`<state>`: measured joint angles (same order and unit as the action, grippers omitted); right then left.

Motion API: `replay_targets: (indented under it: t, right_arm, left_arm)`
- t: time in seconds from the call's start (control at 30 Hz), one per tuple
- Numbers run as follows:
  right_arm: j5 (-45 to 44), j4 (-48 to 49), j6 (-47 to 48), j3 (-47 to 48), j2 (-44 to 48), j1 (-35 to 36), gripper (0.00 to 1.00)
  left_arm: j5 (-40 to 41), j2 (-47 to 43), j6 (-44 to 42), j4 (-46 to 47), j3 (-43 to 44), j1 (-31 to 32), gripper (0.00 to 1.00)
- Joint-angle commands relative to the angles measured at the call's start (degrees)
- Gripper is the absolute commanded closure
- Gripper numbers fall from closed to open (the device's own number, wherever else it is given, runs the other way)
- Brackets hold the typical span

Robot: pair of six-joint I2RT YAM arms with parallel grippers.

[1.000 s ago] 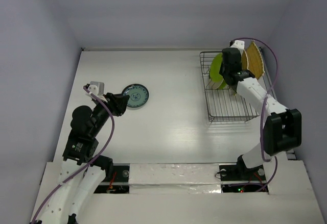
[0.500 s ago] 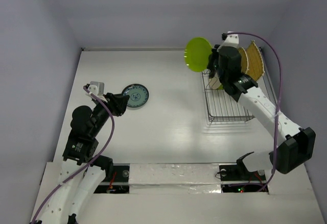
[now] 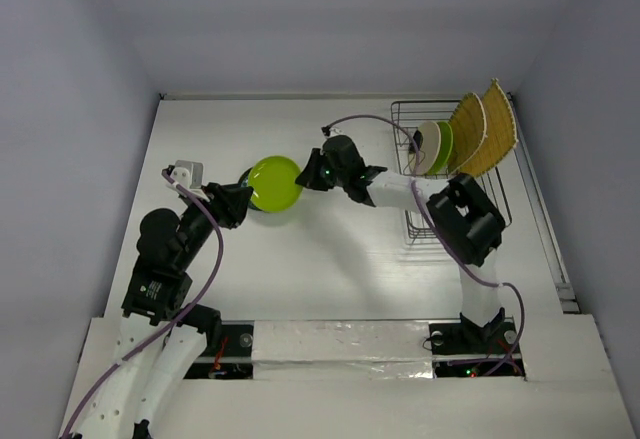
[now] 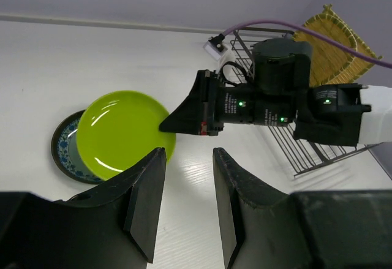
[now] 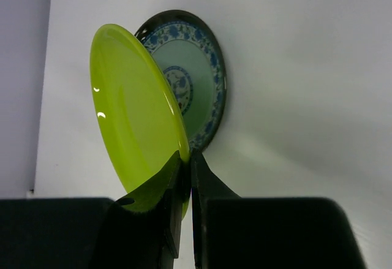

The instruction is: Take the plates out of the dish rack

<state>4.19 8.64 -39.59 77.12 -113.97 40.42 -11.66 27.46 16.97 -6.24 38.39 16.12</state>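
Six plates in all, by our count: two lime green, one cream, one teal with a blue pattern, and two woven straw-yellow.

Four stand on edge at the far end of the dish rack [image 3: 450,214], which sits by the table's [image 3: 350,269] right edge. From left to right in the top view they are the cream plate [image 3: 428,146], the racked green plate [image 3: 444,147], the left straw plate [image 3: 468,131] and the right straw plate [image 3: 497,127]. The two straw plates rise above the rack's rim.

We see the right gripper [image 5: 186,159] reaching across to the table's left half, its fingers pinched tight on the rim of the held green plate [image 5: 131,122]. That plate tilts steeply over the teal plate [image 5: 199,82], which lies flat on the table. We cannot tell whether the two touch.

The left gripper [image 3: 238,199] hovers just beside the pair on their near-left side, jaws parted wide and holding nothing.

Open tabletop lies between this pair and the rack, and beyond the pair toward the far wall.
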Motion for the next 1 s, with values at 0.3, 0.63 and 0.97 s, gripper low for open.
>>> replay_targets:
  t: [0.3, 0.63, 0.97]
  right_arm:
    - [3.5, 10.4, -11.8, 7.3, -6.3, 1.1, 0.95]
    - [1.3, 5.9, -11.5, 11.3, -9.4, 2.8, 0.82]
    - [-3.2, 1.6, -7.1, 10.2, -5.0, 2.8, 0.59]
  left_arm:
    - [-1.2, -0.8, -0.1, 2.8, 2.0, -0.2, 0.66]
    - [-1.1, -0.7, 0.0, 2.9, 2.0, -0.2, 0.66]
    - [-1.1, -0.9, 0.0, 2.8, 2.0, -0.2, 0.66]
